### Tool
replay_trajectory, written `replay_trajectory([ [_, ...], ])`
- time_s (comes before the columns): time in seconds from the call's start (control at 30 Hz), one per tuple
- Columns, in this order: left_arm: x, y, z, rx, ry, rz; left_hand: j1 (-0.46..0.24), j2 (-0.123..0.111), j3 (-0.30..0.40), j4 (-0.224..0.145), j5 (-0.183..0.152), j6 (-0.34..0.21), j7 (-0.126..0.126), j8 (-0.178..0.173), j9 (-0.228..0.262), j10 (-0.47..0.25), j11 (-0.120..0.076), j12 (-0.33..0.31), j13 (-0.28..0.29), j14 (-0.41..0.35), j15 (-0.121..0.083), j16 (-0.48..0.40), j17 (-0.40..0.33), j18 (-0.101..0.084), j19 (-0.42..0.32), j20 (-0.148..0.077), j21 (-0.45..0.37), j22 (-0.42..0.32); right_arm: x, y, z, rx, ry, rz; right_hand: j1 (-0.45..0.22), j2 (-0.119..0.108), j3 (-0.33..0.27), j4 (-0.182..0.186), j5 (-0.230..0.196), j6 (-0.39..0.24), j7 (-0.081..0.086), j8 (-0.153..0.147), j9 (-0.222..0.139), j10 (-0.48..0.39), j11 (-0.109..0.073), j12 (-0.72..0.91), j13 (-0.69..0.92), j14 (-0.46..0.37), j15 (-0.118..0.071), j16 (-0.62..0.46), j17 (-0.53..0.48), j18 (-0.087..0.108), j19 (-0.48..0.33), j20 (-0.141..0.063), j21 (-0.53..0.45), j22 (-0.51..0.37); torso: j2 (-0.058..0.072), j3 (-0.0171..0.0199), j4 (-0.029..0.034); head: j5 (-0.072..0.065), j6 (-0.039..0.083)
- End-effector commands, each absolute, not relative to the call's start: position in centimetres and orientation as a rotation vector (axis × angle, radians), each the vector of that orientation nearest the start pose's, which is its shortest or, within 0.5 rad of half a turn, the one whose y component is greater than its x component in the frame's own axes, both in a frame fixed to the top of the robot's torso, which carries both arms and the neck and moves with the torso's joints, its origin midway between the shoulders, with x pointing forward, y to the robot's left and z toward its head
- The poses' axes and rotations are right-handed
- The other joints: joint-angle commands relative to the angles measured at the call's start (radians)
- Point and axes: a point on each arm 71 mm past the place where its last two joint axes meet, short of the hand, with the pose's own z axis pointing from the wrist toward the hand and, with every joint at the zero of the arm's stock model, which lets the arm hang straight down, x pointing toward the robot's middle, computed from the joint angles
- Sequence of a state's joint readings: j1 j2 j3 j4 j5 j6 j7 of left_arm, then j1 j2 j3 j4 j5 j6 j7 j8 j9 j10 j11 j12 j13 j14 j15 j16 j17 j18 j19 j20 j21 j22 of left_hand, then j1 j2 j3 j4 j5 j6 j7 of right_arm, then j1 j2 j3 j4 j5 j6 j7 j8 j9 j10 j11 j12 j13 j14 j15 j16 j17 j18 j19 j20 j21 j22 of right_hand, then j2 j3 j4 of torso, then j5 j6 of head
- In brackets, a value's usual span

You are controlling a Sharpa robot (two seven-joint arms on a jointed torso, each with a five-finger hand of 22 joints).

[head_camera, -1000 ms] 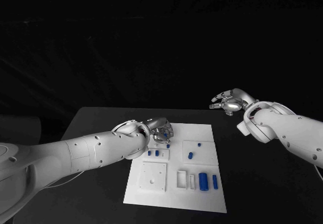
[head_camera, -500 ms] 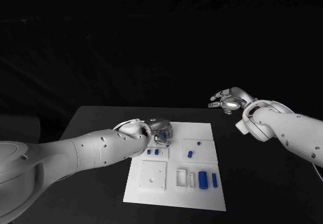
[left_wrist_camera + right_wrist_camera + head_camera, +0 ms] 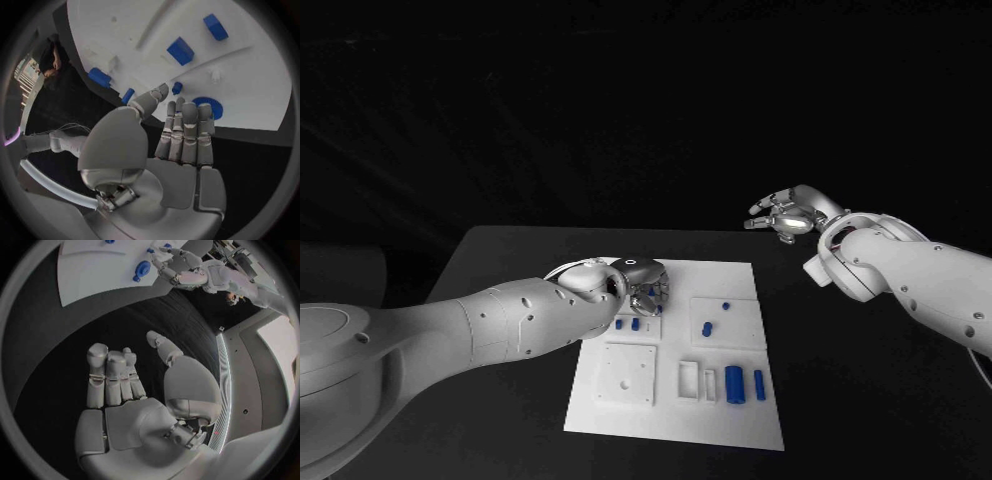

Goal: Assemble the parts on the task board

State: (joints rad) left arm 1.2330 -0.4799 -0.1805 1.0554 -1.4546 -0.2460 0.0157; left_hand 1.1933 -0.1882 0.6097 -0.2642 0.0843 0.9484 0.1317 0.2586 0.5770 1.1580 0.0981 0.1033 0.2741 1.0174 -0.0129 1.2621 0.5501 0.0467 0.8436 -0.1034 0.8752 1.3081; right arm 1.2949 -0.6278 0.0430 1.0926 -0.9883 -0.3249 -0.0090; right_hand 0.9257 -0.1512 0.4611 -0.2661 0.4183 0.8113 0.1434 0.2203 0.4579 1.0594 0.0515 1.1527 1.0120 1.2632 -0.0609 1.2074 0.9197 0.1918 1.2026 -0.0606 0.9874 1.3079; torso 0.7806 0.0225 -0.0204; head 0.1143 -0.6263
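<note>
The white task board (image 3: 733, 425) lies in the middle of the black table. My left hand (image 3: 640, 286) is down at its far left part, fingers straight and side by side, thumb apart. Close under that hand a blue gear (image 3: 211, 107) lies on the board (image 3: 125, 30), partly behind the fingertips. A small blue peg (image 3: 177, 88) sits right at the thumb tip; whether they touch I cannot tell. Blue blocks (image 3: 180, 50) lie further out on the board. My right hand (image 3: 785, 218) hangs in the air beyond the board's far right corner, fingers apart and holding nothing.
Small blue pieces (image 3: 708, 328) lie in the board's middle, and two blue cylinders (image 3: 736, 384) lie near its front right. A raised white square (image 3: 629, 375) and a white frame (image 3: 692, 383) stand at the front. Black table (image 3: 848, 400) surrounds the board.
My left wrist has rolled a little over the board's far left part, with the hand moving slightly down and toward the front. The right hand has hardly moved.
</note>
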Motion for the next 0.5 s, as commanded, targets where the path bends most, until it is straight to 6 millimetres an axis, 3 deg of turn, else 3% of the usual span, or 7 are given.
replay_trajectory([
  [0.03, 54.5, 13.9, -24.0, 0.373, 1.771, -0.575, -0.002, 0.003, -0.001, 0.003, 0.003, 0.009, 0.001, -0.002, -0.001, 0.007, 0.0, -0.008, -0.002, 0.008, -0.001, 0.009, 0.002, 0.032, 0.008, -0.01, 0.007, 0.017, 58.3, -22.4, -13.0, 0.343, 1.553, 0.776, -0.006, 0.006, 0.003, 0.001, 0.004, -0.019, 0.024, 0.006, -0.001, -0.007, 0.001, 0.006, -0.002, 0.008, 0.001, -0.005, 0.001, 0.07, -0.001, -0.006, -0.005, 0.013, 0.001, 0.0002, -0.0011, -0.001, -0.001],
  [0.5, 54.6, 14.0, -25.3, 0.356, 1.745, -0.587, 0.004, 0.019, 0.004, 0.004, 0.016, 0.014, -0.001, -0.001, -0.004, 0.02, -0.004, -0.014, -0.008, 0.028, -0.005, 0.033, 0.006, 0.042, 0.03, -0.014, 0.026, 0.02, 58.1, -22.2, -12.9, 0.34, 1.546, 0.782, -0.006, 0.006, 0.003, 0.001, 0.004, -0.019, 0.024, 0.006, -0.001, -0.007, 0.001, 0.006, -0.002, 0.008, 0.001, -0.005, 0.001, 0.07, -0.002, -0.006, -0.005, 0.013, 0.002, -0.0001, -0.0005, -0.004, -0.006],
])
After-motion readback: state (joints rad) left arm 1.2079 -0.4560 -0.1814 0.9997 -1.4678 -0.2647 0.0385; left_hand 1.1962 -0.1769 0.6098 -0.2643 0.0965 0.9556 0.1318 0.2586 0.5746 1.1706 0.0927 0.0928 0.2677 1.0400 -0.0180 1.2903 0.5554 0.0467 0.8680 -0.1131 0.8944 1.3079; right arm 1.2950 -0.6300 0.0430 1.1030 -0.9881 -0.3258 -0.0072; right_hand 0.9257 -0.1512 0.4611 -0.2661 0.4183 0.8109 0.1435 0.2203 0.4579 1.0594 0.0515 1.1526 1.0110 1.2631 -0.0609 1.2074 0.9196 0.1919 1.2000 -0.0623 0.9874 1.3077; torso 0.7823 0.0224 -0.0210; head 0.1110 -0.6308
